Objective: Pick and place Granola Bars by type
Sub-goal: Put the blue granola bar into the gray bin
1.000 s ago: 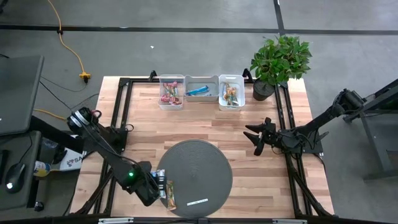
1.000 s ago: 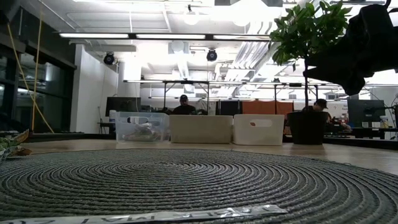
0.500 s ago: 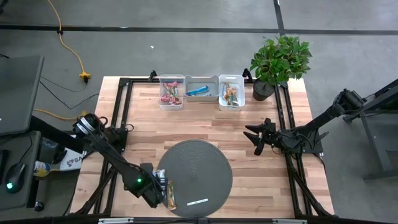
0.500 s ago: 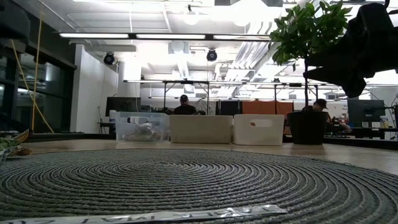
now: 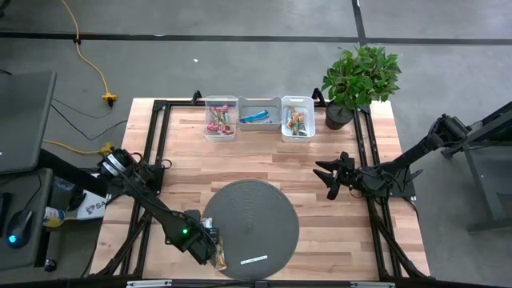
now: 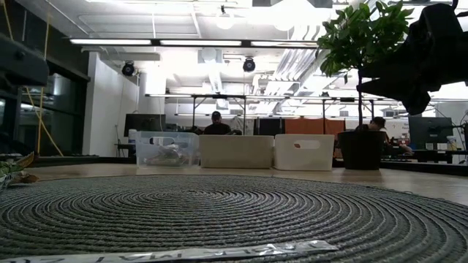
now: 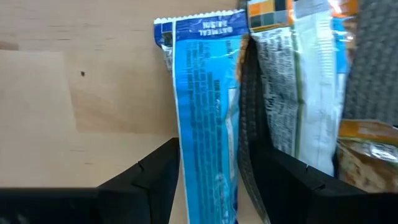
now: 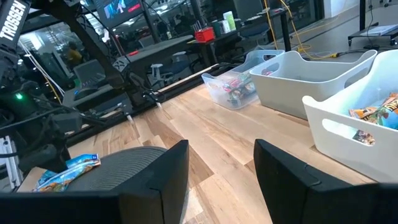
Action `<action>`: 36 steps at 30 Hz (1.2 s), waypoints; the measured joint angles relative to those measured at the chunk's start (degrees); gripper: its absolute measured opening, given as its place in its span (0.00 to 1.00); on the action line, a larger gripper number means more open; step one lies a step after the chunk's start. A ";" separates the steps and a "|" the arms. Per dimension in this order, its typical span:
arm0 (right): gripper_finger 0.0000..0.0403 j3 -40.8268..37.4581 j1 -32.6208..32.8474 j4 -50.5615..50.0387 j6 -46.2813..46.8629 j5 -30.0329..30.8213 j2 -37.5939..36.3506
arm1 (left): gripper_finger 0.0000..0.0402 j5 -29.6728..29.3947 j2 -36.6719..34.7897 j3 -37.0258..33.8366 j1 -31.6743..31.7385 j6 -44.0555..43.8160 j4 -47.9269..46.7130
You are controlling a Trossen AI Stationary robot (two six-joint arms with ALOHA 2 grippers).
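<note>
A wooden table [image 5: 264, 164] carries 3 bins [image 5: 259, 117] at its far edge, a potted plant [image 5: 358, 76] at the far right corner, and a round woven mat [image 5: 254, 226] near its front edge.

Overhead camera looks straight down on the desk [image 5: 264, 172]; desk-level camera faces twelve o'clock; both share the round mat [image 5: 252, 220]; wrist cameras sit close.

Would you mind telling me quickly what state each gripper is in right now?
Left gripper: open, its fingers on either side of the blue granola bar at the mat's edge, not yet closed on it.
Right gripper: open, empty, waiting above the table's right side.
</note>
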 joint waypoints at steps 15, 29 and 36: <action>0.41 0.00 0.00 -0.02 -0.61 0.02 0.01 | 0.28 1.17 -0.03 -1.35 -0.07 0.04 1.35; 0.41 0.00 0.01 -1.02 -0.61 0.02 0.00 | 0.14 0.13 -3.67 -0.72 -0.09 1.39 0.25; 0.41 0.00 0.00 -1.30 -0.61 0.02 0.00 | 0.14 -15.38 -10.27 -0.71 -0.09 5.01 -2.92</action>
